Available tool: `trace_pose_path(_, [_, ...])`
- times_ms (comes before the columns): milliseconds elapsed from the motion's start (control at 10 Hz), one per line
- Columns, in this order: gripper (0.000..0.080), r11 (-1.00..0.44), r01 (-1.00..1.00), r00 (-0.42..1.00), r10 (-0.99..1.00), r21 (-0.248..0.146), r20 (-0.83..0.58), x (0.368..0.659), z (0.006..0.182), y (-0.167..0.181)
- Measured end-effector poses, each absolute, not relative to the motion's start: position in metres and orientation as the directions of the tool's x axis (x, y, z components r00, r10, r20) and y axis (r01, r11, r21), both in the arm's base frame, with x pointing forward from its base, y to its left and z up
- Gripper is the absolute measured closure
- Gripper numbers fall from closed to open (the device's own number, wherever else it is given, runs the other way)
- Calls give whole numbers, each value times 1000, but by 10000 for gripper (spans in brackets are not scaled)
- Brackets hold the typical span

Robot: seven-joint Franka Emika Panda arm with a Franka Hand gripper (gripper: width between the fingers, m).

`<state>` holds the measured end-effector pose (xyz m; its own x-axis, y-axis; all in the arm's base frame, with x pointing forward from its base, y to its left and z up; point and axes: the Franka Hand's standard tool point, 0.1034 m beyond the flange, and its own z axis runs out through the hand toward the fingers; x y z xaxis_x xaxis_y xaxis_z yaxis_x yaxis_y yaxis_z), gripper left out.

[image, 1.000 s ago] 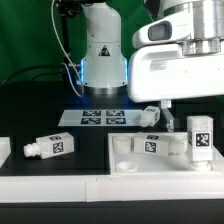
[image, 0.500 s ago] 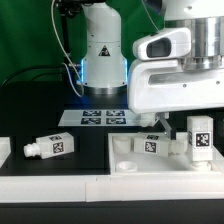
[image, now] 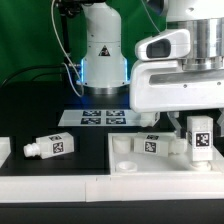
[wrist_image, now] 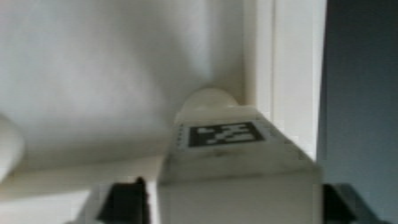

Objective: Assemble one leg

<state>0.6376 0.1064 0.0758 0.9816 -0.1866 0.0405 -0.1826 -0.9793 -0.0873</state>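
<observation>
Wrist view: leg [wrist_image: 222, 140] seen pinched in claw [wrist_image: 224, 205], apparently, over white panel [image: 125, 160]. Second leg [image: 199, 136] stood upright far right; third leg [image: 55, 147] laid left.

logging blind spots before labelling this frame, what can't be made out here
1. Wrist view: the leg fills the lower middle of the frame; the gripper is cut off by the edge, open or shut unclear.
2. Exterior view: the arm housing hides the gripper.
3. Exterior view: a white part is cut off by the left edge.
</observation>
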Motion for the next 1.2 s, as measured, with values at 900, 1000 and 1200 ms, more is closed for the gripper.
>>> trace_pose_path(900, [515,-464,-881,469,-882,-89,-46,638,74,109])
trace_pose_path(1000, [515,-303,-948,310,-948,-100,-67,638,74,109])
trace_pose_path(1200, [515,-189,-974,199,-977,-124,-74,636,74,109])
